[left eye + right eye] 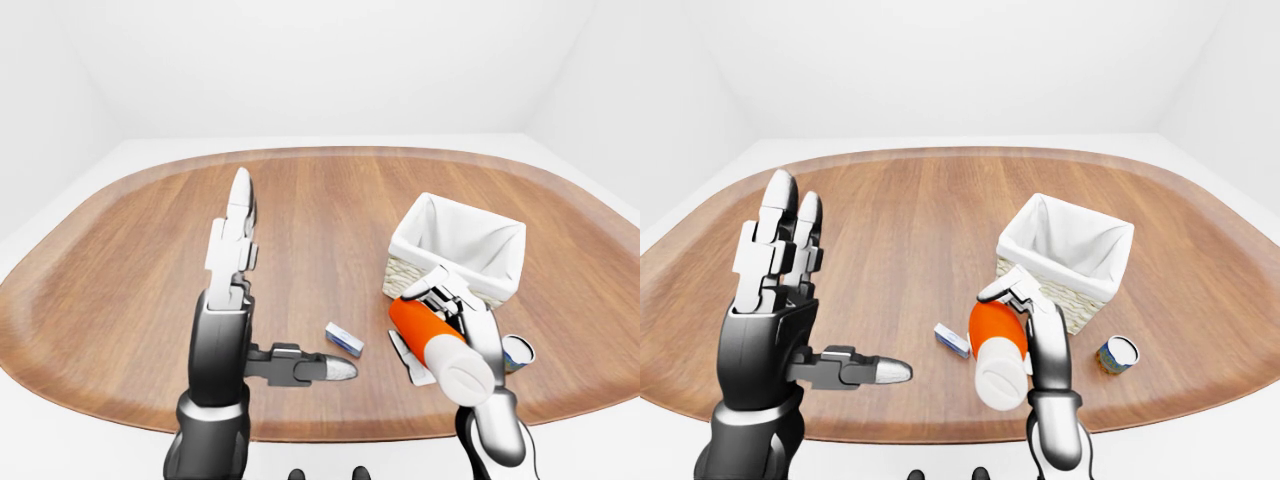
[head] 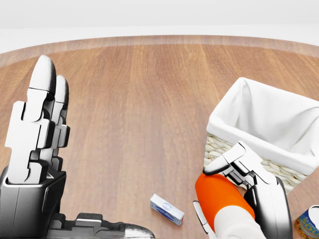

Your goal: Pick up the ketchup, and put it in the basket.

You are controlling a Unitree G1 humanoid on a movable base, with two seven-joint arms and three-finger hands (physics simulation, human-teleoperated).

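Observation:
The ketchup point(image 1: 425, 331) is an orange-red bottle with a white cap. My right hand point(image 1: 447, 297) is shut on it and holds it tilted, cap toward the camera, just below and left of the basket point(image 1: 404, 271) in the left-eye view. The basket is wicker with a white cloth lining, and nothing shows inside it. My left hand point(image 1: 270, 300) is open and empty, fingers pointing up and thumb out to the right, over the table left of centre.
A small blue-and-white box point(image 1: 344, 339) lies on the wooden table point(image 1: 320, 200) between the hands. A flat white item point(image 1: 409, 360) lies under the ketchup. A small can point(image 1: 518, 352) stands right of my right hand, near the table's lower edge.

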